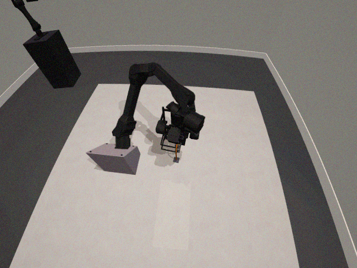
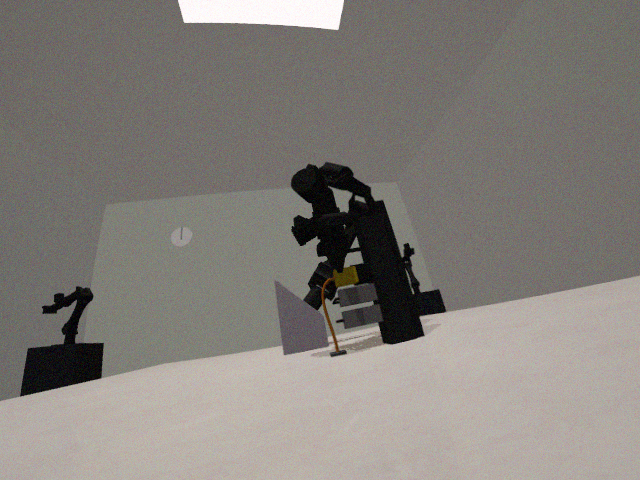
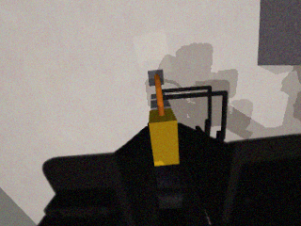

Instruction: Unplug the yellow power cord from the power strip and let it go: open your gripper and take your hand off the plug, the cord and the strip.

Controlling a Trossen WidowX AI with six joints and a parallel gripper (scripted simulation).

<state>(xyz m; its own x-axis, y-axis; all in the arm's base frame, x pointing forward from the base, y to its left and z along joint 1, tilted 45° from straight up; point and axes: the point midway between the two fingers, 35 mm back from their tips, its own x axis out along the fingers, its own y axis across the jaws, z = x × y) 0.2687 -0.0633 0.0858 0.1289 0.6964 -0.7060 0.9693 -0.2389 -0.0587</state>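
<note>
The yellow plug (image 2: 346, 277) (image 3: 165, 143) sits high at the upright black power strip (image 2: 390, 273). A dark piece lies between plug and strip in the exterior view; how deep the plug sits cannot be told. Its orange cord (image 1: 176, 151) (image 2: 329, 322) (image 3: 160, 99) runs down to a small grey plate (image 1: 175, 160) (image 2: 338, 353) (image 3: 151, 74) on the floor. My gripper (image 3: 163, 129) is shut on the yellow plug, one finger at each side in the wrist view. In the top view the arm hides the plug and strip.
Two grey plugs (image 2: 357, 295) (image 2: 361, 315) are below the yellow one, in front of the strip. Thin black angular bars (image 1: 170, 149) (image 3: 210, 105) stand out beside it. The mauve wedge base (image 1: 115, 162) (image 2: 301, 325) (image 3: 280, 33) carries the arm.
</note>
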